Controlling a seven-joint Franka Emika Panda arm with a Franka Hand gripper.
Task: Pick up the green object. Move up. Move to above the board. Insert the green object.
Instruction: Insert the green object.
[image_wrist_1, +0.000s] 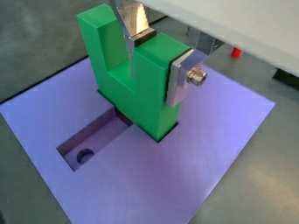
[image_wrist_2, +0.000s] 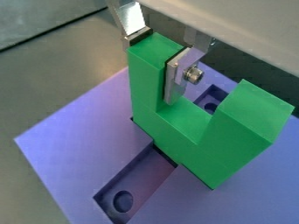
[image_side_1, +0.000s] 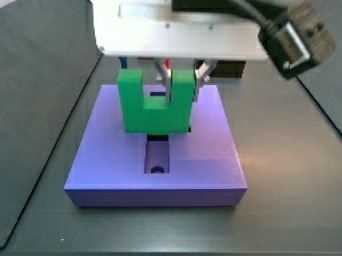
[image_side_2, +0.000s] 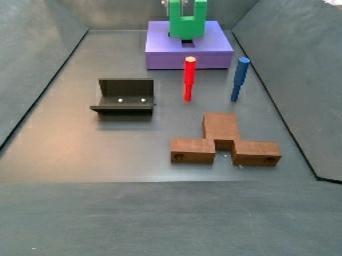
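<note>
The green object (image_wrist_1: 128, 83) is a bright green U-shaped block that stands upright with its prongs up. Its base sits in the cross-shaped recess of the purple board (image_wrist_1: 222, 149). My gripper (image_wrist_1: 158, 52) is shut on one prong, with a silver finger on each side of it. Both wrist views show this grip; in a wrist view (image_wrist_2: 158, 54) the gripper is on the nearer prong of the green object (image_wrist_2: 193, 131). A round hole (image_wrist_1: 83, 157) shows in the open arm of the recess. In a side view the green object (image_side_1: 154, 105) stands mid-board (image_side_1: 120, 170).
In a side view the board (image_side_2: 167, 55) lies at the far end of the floor. Nearer stand a red peg (image_side_2: 190, 78), a blue peg (image_side_2: 241, 78), the dark fixture (image_side_2: 123, 97) and a brown block (image_side_2: 221, 142).
</note>
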